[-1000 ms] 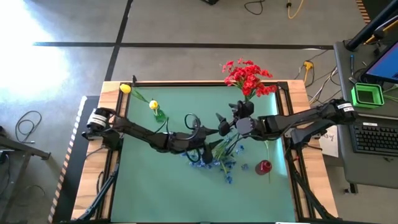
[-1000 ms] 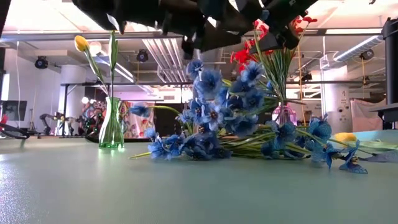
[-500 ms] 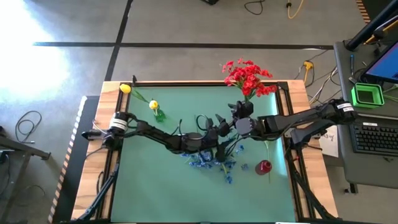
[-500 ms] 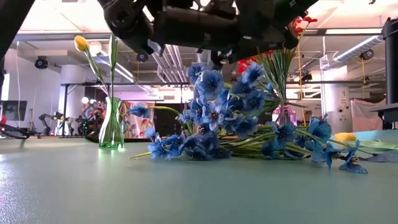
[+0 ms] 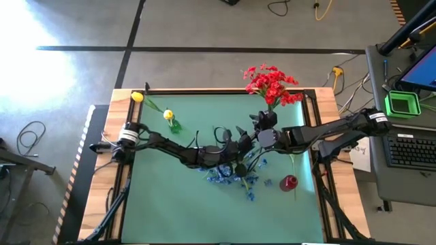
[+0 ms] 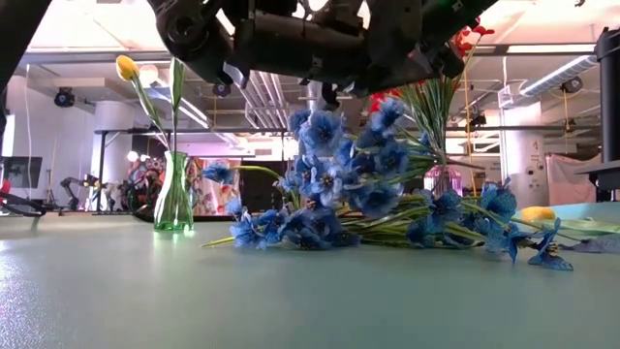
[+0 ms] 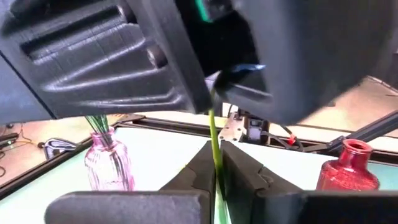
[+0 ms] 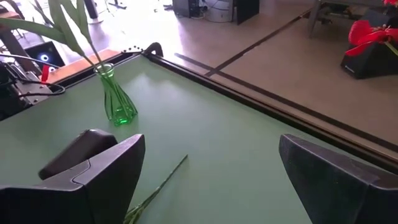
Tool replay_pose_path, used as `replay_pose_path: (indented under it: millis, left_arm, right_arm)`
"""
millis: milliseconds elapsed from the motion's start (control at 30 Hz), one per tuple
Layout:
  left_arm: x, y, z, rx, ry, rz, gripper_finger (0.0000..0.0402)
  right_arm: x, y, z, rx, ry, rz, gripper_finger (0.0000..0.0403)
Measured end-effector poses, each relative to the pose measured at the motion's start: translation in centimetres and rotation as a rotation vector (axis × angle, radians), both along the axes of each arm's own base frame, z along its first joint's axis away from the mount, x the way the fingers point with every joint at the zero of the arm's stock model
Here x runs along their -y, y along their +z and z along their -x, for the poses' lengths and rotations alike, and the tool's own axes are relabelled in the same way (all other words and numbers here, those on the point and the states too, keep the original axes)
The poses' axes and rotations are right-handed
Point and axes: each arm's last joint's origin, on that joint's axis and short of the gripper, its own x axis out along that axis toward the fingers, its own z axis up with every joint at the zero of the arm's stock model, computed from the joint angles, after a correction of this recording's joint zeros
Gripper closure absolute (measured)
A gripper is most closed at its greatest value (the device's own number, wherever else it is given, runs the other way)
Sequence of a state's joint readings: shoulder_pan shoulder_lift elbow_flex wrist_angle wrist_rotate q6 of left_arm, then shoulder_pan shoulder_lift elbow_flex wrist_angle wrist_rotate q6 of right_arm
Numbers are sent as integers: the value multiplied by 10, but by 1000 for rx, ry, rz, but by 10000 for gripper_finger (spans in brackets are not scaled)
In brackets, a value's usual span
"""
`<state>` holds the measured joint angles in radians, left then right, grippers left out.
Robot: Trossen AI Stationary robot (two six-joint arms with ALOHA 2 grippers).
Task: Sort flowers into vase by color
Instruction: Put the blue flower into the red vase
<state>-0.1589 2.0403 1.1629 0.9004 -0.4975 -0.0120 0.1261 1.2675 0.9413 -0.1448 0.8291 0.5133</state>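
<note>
**A:** Flowers first, high view: the blue flowers point(image 5: 235, 175) lie heaped mid-desk point(image 5: 157, 204), stems fanning toward the right arm. Red flowers point(image 5: 271, 84) already stand at the far edge; two yellow flowers point(image 5: 167, 115) in the green vase point(image 5: 174, 126) at far left. An empty red vase point(image 5: 289, 182) sits just right of the heap.

**B:** And the arms?

**A:** Left gripper point(image 5: 240, 151) reaches in over the heap's stem end. Right gripper point(image 5: 244, 129) hovers just beyond it, near.

**B:** Low view?

**A:** Blue heap point(image 6: 339, 184) partly propped off the desk, dark arm parts overhead. Green vase point(image 6: 174, 194) well apart on the left.

**B:** Left wrist view?

**A:** Fingers point(image 7: 202, 168) pinched together on one thin green stem point(image 7: 214, 140), which runs upright between them. A pink vase point(image 7: 106, 163) and the red vase point(image 7: 348, 167) stand beyond.

**B:** Right wrist view?

**A:** Fingers point(image 8: 106, 168) spread wide, nothing between them; a loose stem lies on the desk below.

**B:** Advice for the lift?

**A:** My judgement: raise slowly and straight up. Neighbouring stems look tangled and may drag along. The stem is thin and could swivel in the pinch, so keep the bloom hanging before steering toward an empty vase.
</note>
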Motion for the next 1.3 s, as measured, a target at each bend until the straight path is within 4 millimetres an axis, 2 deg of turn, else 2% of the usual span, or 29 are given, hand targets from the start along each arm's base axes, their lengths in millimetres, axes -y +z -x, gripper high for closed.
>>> replay_pose_path:
  millis: [233, 500, 633, 767, 1300]
  left_arm:
    - [1, 11, 10, -15, -16, -39, 401]
    - [6, 8, 16, -185, -47, -120, 401]
    - [16, 8, 18, -229, -258, -219, 401]
    - [20, 9, 19, -232, -324, -273, 401]
    - [25, 10, 23, -300, -369, -350, 401]
  right_arm:
    - [-1, -1, 0, 20, 26, -59, 39]
    - [-2, 3, -2, 12, 113, -170, 39]
    - [-2, 4, 1, -43, 111, -183, 39]
    - [-2, 1, 4, -80, 100, -199, 39]
    - [-2, -3, 8, -83, 44, -266, 39]
